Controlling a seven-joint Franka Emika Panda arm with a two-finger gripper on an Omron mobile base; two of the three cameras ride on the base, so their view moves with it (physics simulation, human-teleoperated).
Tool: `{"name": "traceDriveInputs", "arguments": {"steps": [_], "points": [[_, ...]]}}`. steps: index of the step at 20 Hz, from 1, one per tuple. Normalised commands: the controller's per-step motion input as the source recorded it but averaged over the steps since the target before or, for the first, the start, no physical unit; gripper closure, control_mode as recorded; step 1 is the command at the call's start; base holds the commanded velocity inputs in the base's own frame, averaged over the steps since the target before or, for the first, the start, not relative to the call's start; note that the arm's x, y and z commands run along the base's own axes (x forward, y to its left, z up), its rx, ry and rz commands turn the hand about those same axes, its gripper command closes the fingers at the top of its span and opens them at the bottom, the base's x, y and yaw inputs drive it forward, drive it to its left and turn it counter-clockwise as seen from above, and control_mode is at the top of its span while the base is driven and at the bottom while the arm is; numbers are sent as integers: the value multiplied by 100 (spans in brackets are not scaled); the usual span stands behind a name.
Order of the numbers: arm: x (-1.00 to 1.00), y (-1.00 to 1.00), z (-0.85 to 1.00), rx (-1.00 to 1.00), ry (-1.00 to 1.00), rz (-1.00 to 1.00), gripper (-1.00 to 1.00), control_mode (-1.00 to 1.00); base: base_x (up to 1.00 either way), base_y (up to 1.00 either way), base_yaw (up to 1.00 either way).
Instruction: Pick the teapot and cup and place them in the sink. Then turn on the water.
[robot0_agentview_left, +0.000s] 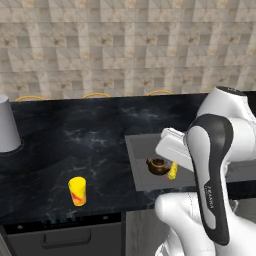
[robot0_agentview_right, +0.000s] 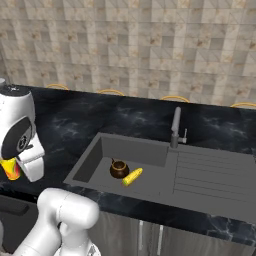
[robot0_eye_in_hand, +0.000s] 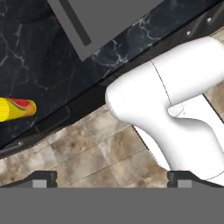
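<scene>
The dark-brown teapot (robot0_agentview_left: 158, 166) (robot0_agentview_right: 118, 169) stands upright inside the grey sink (robot0_agentview_left: 136, 156) (robot0_agentview_right: 150, 148), near its front. Out on the black counter to the sink's left stands the yellow cup (robot0_agentview_left: 77, 191) with its red-orange mark. In the right base view the cup (robot0_agentview_right: 10, 170) peeks out from behind my arm, and in the hand view the cup (robot0_eye_in_hand: 15, 109) lies at the left edge. My gripper (robot0_eye_in_hand: 112, 179) is open and empty, looking down past the counter's front edge at the floor, away from the cup. The dark tap (robot0_agentview_right: 175, 127) rises behind the basin. The water is out of view.
A knobbly yellow elongated item (robot0_agentview_left: 172, 171) (robot0_agentview_right: 132, 176) lies beside the teapot in the sink. A grey cylinder (robot0_agentview_left: 7, 125) stands at the counter's far left. A ribbed drainboard (robot0_agentview_right: 210, 172) lies right of the basin. My own white arm crosses the hand view above the tiled floor.
</scene>
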Motion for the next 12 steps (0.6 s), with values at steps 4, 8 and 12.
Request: {"name": "traceDriveInputs", "arguments": {"steps": [4,8,12], "points": [[0,50,4,-4,0,4,-100,-100,0,0,0],[0,33,0,-12,-1,17,-100,-100,0,0,0],[0,10,0,-17,-4,22,-100,-100,0,0,0]]}}
